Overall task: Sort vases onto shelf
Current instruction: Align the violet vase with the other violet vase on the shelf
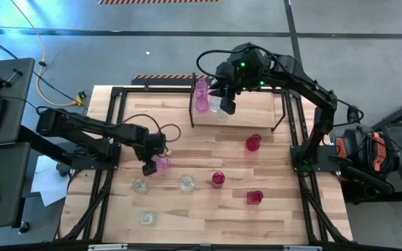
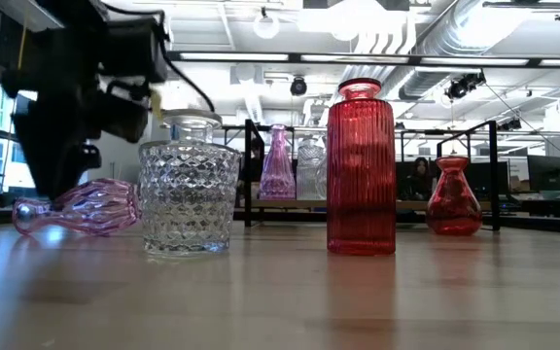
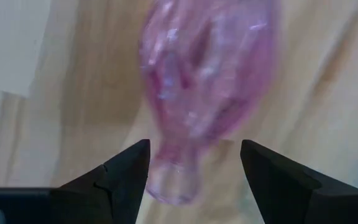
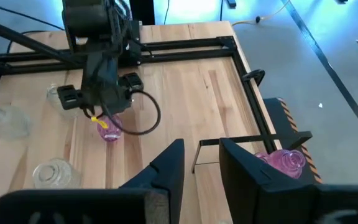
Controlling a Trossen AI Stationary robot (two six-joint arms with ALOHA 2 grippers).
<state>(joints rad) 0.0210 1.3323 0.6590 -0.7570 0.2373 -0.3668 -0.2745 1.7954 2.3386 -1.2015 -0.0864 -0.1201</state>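
A pale pink vase (image 3: 204,81) lies on its side on the table, also seen in the low view (image 2: 81,206). My left gripper (image 3: 194,149) is open and hangs low over it (image 1: 149,167), one finger on each side of the vase's neck (image 3: 173,180), with a gap showing on each side. My right gripper (image 4: 201,149) is open and empty, above the shelf (image 1: 237,118) at the far side (image 1: 227,106). On the shelf's left end stand a pink vase (image 1: 201,94) and a clear one (image 1: 217,106).
Red vases stand on the table to the right (image 1: 253,143), (image 1: 218,179), (image 1: 255,197). Clear vases stand near the front left (image 1: 139,186), (image 1: 186,183), (image 1: 146,217). Black arm frames run along both table sides. The right half of the shelf's top board is bare.
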